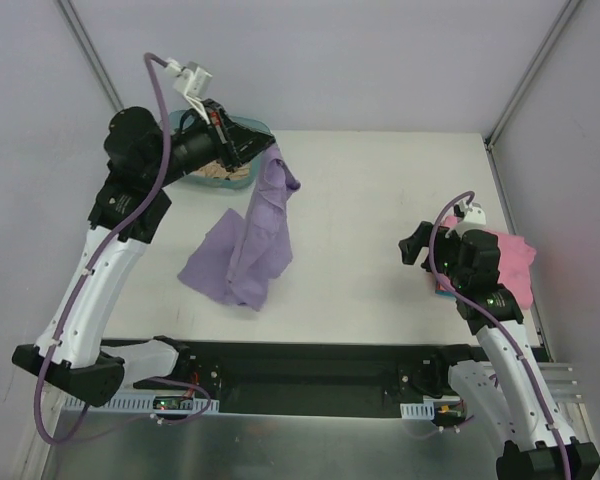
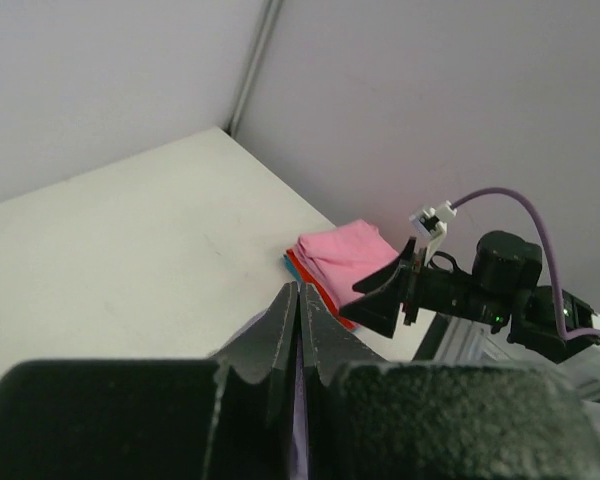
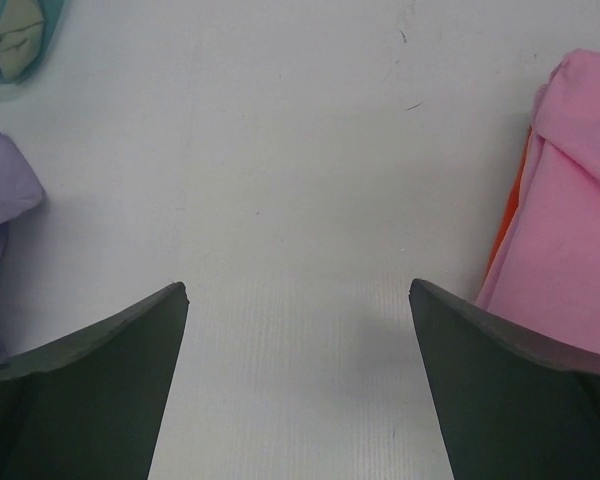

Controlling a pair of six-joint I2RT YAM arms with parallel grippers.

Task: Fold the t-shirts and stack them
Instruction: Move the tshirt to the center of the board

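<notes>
A: Where is the soft lavender-purple cloth t-shirt (image 1: 248,235)?

B: It hangs crumpled from the left claw (image 1: 252,152), its top edge pinched there, the rest draping down and away from the claw to pool on the white worktop (image 1: 380,200). In the left wrist view a thin strip of purple shows in the slit between the two black fingers (image 2: 280,330), which are pressed together on the cloth.

A: And the other shirts?

B: A folded pink cloth t-shirt (image 1: 510,262) lies beside the right claw (image 1: 412,248), on the side away from the left arm, resting on a thin stack with red and blue edges (image 2: 298,268). A tan cloth garment (image 1: 220,172) sits in the teal plastic tub (image 1: 255,128) directly under and behind the left claw.

A: State of the right claw?

B: Its dark fingers (image 3: 90,380) stand wide apart with bare worktop between them, gripping nothing. In the right wrist view the pink shirt lies just outside one finger, the purple cloth is off to the other side, and the tub corner is farther ahead on that same side.

A: Do the two claws touch?

B: No; they are well apart, bare worktop between them.
</notes>
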